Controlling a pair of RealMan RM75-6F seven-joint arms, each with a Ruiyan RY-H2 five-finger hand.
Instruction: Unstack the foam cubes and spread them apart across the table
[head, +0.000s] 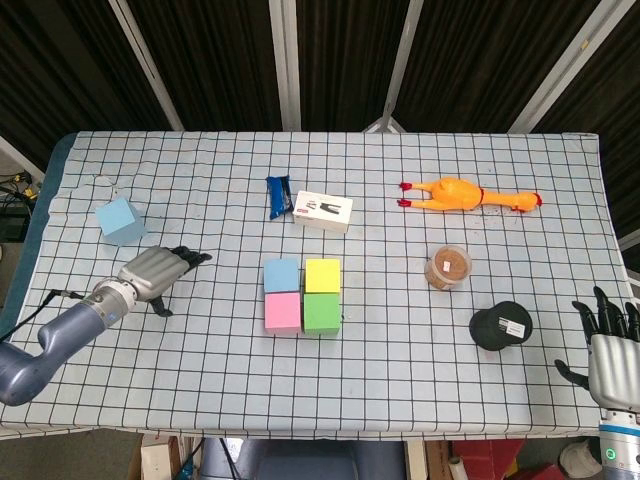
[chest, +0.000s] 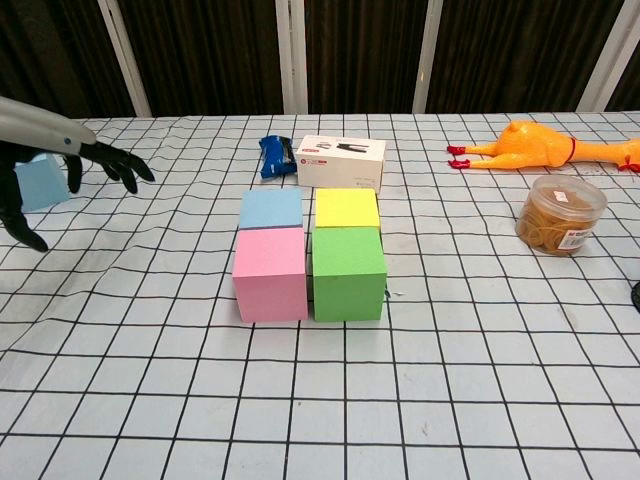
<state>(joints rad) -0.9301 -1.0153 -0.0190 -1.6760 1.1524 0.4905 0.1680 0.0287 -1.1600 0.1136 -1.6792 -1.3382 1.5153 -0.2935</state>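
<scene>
Here, the checked table (head: 400, 400) carries four foam cubes pressed together in a square: blue cube (head: 282, 274), yellow cube (head: 322, 273), pink cube (head: 282, 312) and green cube (head: 321, 312), all to the right of the left hand (head: 155, 273). That hand hovers low, holding nothing, fingers (chest: 118, 160) spread and pointing at the cubes. A lone blue cube (head: 121, 220) sits just behind it, apart. The right hand (head: 610, 355) waits at the table's near right corner, fingers apart, empty. Beyond or to the right of the cubes lie a rubber chicken (head: 462, 193), white box (head: 323, 210), black lid (head: 501, 326), jar (head: 448, 267) and blue wrapper (head: 279, 196).
</scene>
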